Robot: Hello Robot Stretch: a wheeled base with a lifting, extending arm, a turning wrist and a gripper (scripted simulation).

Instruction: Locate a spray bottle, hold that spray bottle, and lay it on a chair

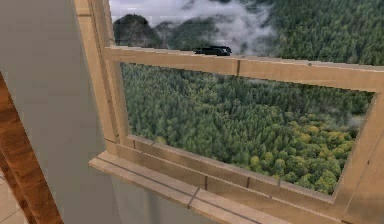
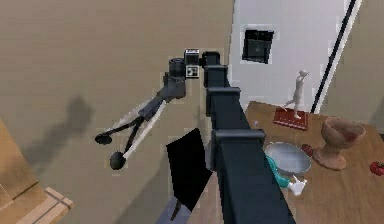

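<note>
In the arm side view my dark arm [image 2: 235, 150] rises from the bottom edge. The gripper [image 2: 110, 149] reaches out to the left, its thin fingers [image 2: 135, 124] slanting down before a bare beige wall, and it holds nothing. Right of the arm, a small white and teal thing [image 2: 298, 183] lies on a wooden table [image 2: 360, 195]; its shape is too small to name. A black flat panel [image 2: 188, 168], perhaps a chair's back, stands just left of the arm.
On the table are a grey bowl [image 2: 280, 155], a brown goblet-shaped vase [image 2: 342, 143] and a pale statue on a red base [image 2: 294, 100]. A white door [image 2: 262, 45] is behind. The forward view faces a wooden-framed window [image 1: 235, 68] close ahead, with a grey wall [image 1: 45, 90] on its left.
</note>
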